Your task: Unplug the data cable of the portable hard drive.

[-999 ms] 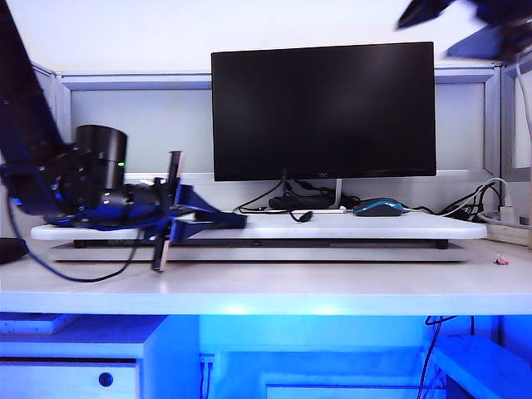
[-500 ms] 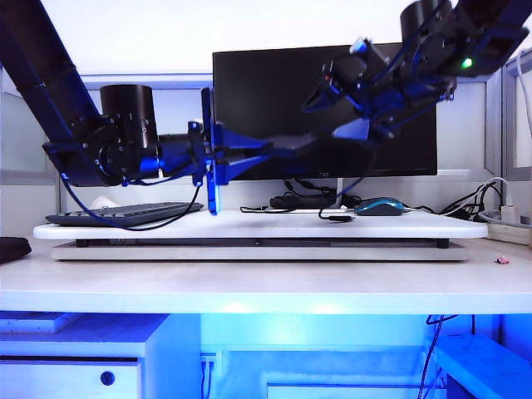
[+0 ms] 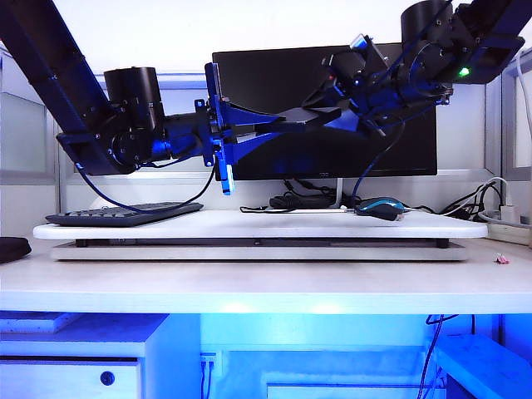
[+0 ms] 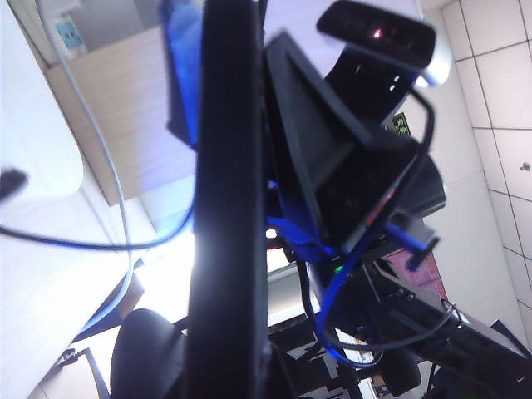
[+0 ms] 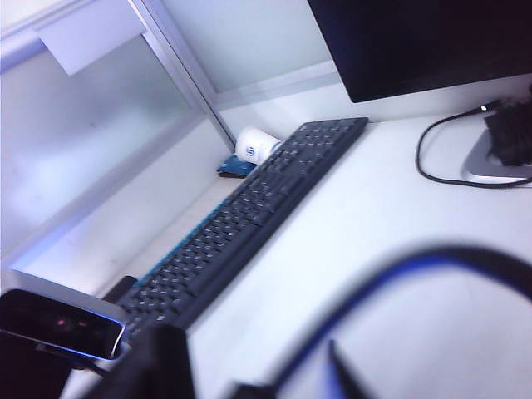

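My left arm reaches in from the left and hangs above the keyboard (image 3: 116, 214), which lies on the left part of the white desk board (image 3: 249, 229). My left gripper (image 3: 270, 129) is raised well clear of the board, in front of the dark monitor (image 3: 416, 158). Its jaws are pressed together on one end of the portable hard drive (image 3: 295, 119), a flat black slab held roughly level in the air.

My right gripper (image 3: 332, 112) comes down from the upper right to meet the drive's far end. Its jaws are about half open, though I cannot tell whether they are moving; my right wrist view shows mostly the keyboard and the white board, with dark blur only up close. From my left wrist view the right gripper (image 4: 332, 166) looms just beyond the drive, with its wrist camera (image 4: 382, 33) above it.

A thin black line, which I take for the data cable (image 3: 364, 170), droops from near the right gripper towards the blue-and-black mouse (image 3: 378, 206) on the board. Its plug is hidden from me.
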### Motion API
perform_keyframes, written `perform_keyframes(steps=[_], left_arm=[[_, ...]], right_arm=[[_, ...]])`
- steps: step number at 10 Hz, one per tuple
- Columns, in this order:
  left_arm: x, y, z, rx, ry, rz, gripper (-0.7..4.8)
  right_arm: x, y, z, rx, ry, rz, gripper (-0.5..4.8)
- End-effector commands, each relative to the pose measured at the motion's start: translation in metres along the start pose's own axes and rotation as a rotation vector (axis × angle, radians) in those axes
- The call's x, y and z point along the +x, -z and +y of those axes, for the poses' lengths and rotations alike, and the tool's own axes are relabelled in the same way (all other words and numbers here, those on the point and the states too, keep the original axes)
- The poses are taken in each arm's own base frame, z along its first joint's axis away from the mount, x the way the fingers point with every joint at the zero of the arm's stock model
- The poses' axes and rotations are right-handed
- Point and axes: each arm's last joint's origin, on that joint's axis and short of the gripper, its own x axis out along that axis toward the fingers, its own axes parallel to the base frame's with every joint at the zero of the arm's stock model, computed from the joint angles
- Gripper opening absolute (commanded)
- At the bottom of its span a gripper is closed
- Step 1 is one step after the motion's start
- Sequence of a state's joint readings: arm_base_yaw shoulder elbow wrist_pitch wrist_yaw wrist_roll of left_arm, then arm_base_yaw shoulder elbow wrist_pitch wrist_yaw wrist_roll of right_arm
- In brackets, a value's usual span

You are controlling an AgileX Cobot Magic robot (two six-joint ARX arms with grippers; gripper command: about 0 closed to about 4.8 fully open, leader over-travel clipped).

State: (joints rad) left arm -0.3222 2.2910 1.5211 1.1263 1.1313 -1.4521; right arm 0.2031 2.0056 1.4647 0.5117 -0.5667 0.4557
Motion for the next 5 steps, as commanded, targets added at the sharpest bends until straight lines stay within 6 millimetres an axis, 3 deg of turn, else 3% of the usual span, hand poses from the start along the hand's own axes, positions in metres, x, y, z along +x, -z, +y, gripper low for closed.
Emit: perform_keyframes(steps=[1, 2, 3, 5], left_arm=[[0.0007, -0.0021, -0.0026, 0.076, -0.006, 0.006, -0.06], [-0.0021, -0.0046, -0.0021, 0.077, -0.016, -0.036, -0.06], [-0.0021, -0.0046, -0.0021, 0.077, -0.017, -0.037, -0.06], [-0.0021, -0.0048, -0.0021, 0.077, -0.017, -0.042, -0.06]], right_arm=[[-0.0070, -0.0106, -0.0062, 0.005, -0.007, -0.031, 1.29], [-0.0084, -0.0128, -0.0067, 0.016, -0.038, -0.024, 0.42], [-0.0084, -0.0128, -0.0066, 0.016, -0.042, -0.023, -0.08], [-0.0086, -0.0139, -0.0064, 0.009, -0.045, -0.031, -0.08]])
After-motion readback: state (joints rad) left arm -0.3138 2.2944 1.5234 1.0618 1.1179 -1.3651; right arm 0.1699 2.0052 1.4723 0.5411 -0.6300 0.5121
